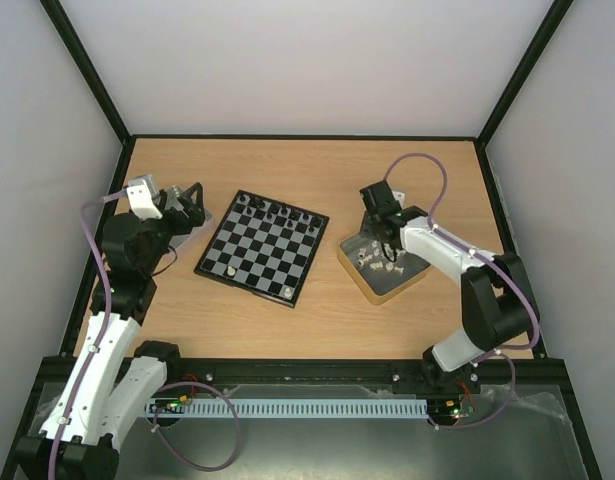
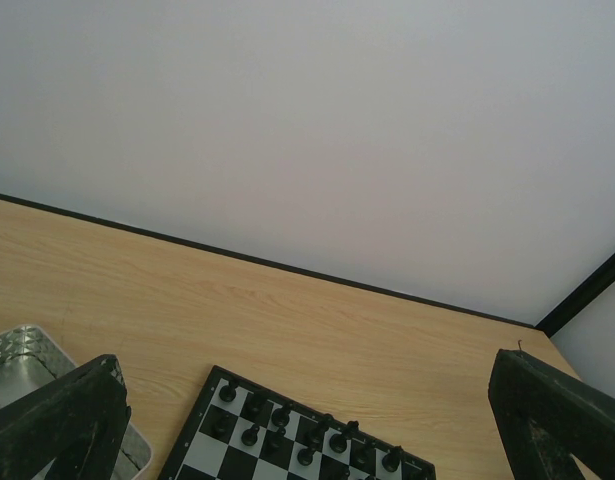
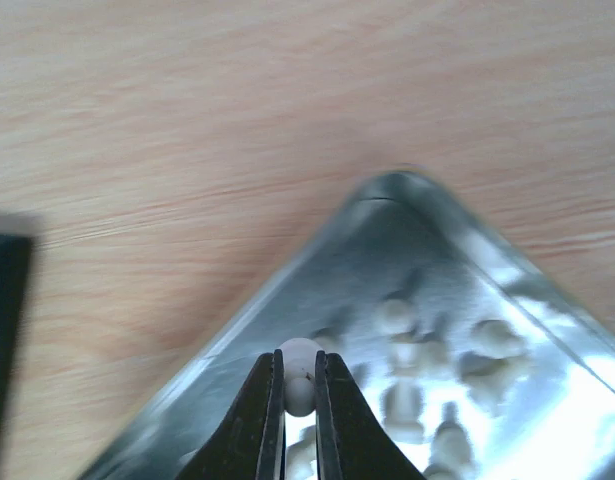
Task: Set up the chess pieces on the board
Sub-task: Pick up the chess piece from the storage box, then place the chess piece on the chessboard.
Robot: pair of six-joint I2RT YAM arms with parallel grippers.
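Right gripper point(image 3: 299, 392) pinches one white piece point(image 3: 299, 358) by its round end between the fingertips, tray point(image 3: 387, 240) directly under the tips; piece looks tiny, light, hard and slick, so likely to pivot, and a waist grip seems safer.

This is a robot test cell in a lab, not a home or a shop. Plain white walls point(image 1: 307, 60) close in three sides, held by black metal posts point(image 1: 87, 70). A bare wooden table point(image 1: 317, 320) fills the floor of the box. The left arm point(image 1: 107, 330) and the right arm point(image 1: 457, 260) are bolted to a black rail point(image 1: 307, 370) at the near edge. Purple cables point(image 1: 417, 155) loop off them, and a slotted white cable duct point(image 1: 307, 408) runs between the bases. Beyond the left jaws there are the chessboard, a metal tray, table and blank wall.

The props are few and staged. A chessboard point(image 1: 257, 262) lies between the two pairs of jaws. A metal tray point(image 3: 227, 350) of loose chess pieces point(image 1: 372, 260) sits under the right jaws, which pinch one white chess piece point(image 3: 300, 375).
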